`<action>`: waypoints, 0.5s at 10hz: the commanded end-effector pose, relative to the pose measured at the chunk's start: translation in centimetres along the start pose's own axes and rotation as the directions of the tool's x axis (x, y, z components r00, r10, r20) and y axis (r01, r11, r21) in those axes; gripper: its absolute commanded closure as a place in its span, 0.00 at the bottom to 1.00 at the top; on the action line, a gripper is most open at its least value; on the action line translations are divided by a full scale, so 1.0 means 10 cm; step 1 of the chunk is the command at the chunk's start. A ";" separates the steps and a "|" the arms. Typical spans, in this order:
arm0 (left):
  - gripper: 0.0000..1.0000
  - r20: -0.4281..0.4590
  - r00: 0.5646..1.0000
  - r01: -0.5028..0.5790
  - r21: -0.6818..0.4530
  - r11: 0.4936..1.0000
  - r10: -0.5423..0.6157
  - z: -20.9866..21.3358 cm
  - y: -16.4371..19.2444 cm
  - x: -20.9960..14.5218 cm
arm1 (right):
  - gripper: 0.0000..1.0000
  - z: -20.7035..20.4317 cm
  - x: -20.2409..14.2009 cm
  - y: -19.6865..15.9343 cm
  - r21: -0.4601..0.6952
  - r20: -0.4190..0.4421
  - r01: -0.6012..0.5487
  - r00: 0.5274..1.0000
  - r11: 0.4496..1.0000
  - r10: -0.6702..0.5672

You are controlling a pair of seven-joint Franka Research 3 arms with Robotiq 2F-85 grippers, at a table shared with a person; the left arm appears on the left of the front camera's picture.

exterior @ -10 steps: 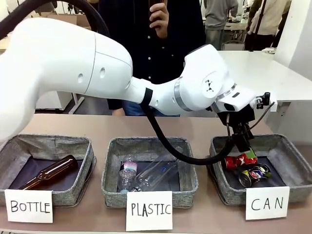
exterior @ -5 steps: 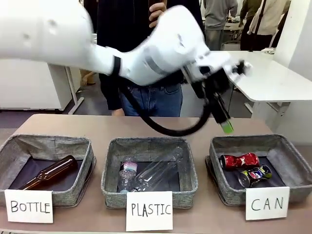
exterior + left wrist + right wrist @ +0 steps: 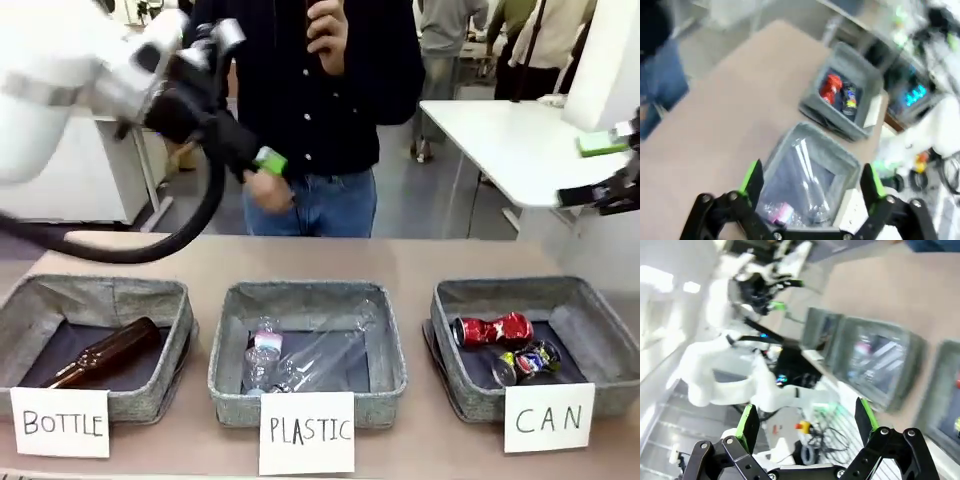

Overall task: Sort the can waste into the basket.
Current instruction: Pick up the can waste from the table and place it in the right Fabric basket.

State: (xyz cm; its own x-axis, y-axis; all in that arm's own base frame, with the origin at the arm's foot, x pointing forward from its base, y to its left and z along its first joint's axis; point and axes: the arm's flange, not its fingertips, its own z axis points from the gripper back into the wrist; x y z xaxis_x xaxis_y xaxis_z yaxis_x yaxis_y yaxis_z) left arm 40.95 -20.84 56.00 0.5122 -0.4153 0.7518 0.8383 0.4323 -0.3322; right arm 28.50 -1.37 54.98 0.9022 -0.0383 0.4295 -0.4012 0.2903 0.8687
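Two cans lie in the grey basket signed "CAN" point(image 3: 510, 291) at the right: a dented red can point(image 3: 492, 330) and a dark printed can point(image 3: 525, 361) in front of it. My left gripper point(image 3: 262, 164) hangs blurred high above the table's left half, open and empty, far from the cans. In the left wrist view its green-padded fingers stand wide around point(image 3: 811, 177), with the CAN basket point(image 3: 864, 82), red can point(image 3: 830, 88) and dark can point(image 3: 849, 98) far below. My right gripper point(image 3: 600, 170) pokes in at the right edge, open; in its own view point(image 3: 807, 419) it holds nothing.
The "PLASTIC" basket point(image 3: 305, 297) holds clear bottles at the middle. A brown bottle point(image 3: 102, 353) lies in the "BOTTLE" basket point(image 3: 95, 293) at the left. A person point(image 3: 310, 110) stands across the table. A white table point(image 3: 500, 135) is behind at the right.
My left arm rose from the CAN basket and swung up and left, leaving the red can lying in the basket. The right gripper has come into view at the right edge.
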 end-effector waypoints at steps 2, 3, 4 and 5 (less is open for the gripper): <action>0.00 0.172 0.937 -0.315 0.034 0.948 0.305 0.78 0.23 -0.83 | 0.00 -0.48 0.15 -0.02 0.156 -0.026 0.011 1.000 0.988 -0.007; 0.00 0.185 0.901 -0.393 -0.039 0.919 0.393 1.06 0.43 -1.08 | 0.00 -0.62 0.20 -0.02 0.124 -0.055 0.011 0.998 0.992 -0.004; 0.00 0.221 0.847 -0.480 -0.070 0.874 0.483 1.26 0.63 -1.24 | 0.00 -0.74 0.23 -0.06 0.071 -0.063 0.029 0.998 0.997 -0.024; 0.00 0.287 0.817 -0.484 -0.134 0.865 0.501 1.42 0.75 -1.37 | 0.00 -0.84 0.22 -0.12 0.011 -0.079 0.038 0.996 0.999 -0.037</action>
State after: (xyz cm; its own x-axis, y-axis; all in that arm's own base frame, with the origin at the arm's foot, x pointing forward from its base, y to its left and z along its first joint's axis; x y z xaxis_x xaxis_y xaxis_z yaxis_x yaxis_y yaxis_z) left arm 37.01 -1.32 50.76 0.7835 0.0224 0.6210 0.5203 0.5228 -0.6753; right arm 31.58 5.93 52.95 0.9309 0.0259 0.3643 -0.3612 0.2118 0.9081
